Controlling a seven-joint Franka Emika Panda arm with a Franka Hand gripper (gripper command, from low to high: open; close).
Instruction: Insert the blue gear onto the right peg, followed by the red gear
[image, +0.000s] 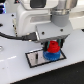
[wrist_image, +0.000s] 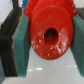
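Observation:
My gripper (image: 53, 46) is shut on the red gear (image: 54, 48), its teal pads (wrist_image: 21, 46) pressing on both sides. In the wrist view the red gear (wrist_image: 50, 31) fills the frame and shows its dark centre hole. Directly under it, the wider blue gear (image: 50, 56) lies flat on the grey black-framed plate (image: 34, 60), on the side toward the exterior view's right. The red gear sits just on top of the blue gear; I cannot tell whether they touch. The right peg is hidden under the gears. The blue gear is mostly hidden in the wrist view.
The plate rests on a white table (image: 15, 70). A thin dark pin (image: 36, 56) stands on the plate's side toward the exterior view's left. A black cable (image: 15, 36) runs from the gripper's grey housing.

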